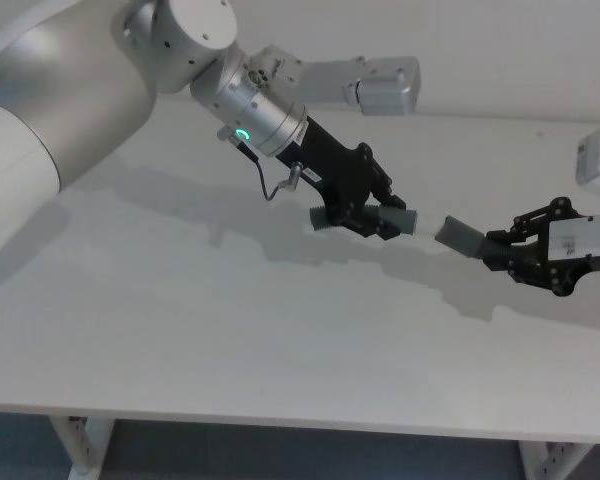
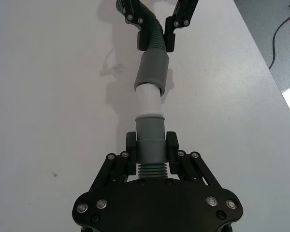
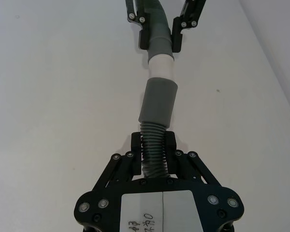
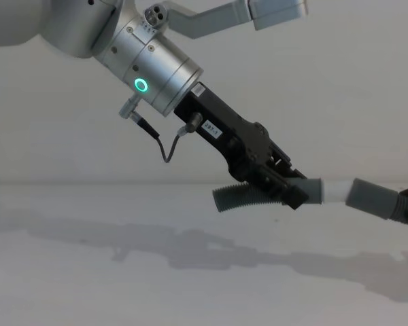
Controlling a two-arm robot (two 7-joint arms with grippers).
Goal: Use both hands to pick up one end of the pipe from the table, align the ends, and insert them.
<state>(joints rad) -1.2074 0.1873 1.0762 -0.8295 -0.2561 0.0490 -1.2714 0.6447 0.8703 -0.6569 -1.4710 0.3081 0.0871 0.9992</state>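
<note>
The left gripper is clenching the short hose piece by its grey cuff, above the white table. Its white spigot is entering the plain cuff of the longer hose piece, which the right gripper is gripping at the ribs.

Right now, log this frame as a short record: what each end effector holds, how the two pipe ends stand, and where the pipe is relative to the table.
left end effector: shut on the short piece, gripping its grey cuff
right end effector: shut on the longer piece, on the ribs behind its plain cuff
white spigot: its tip is at the mouth of the plain cuff, most of its white length exposed
alignment: ends roughly in line
insertion: not yet seated
table: both pieces held above it
</note>
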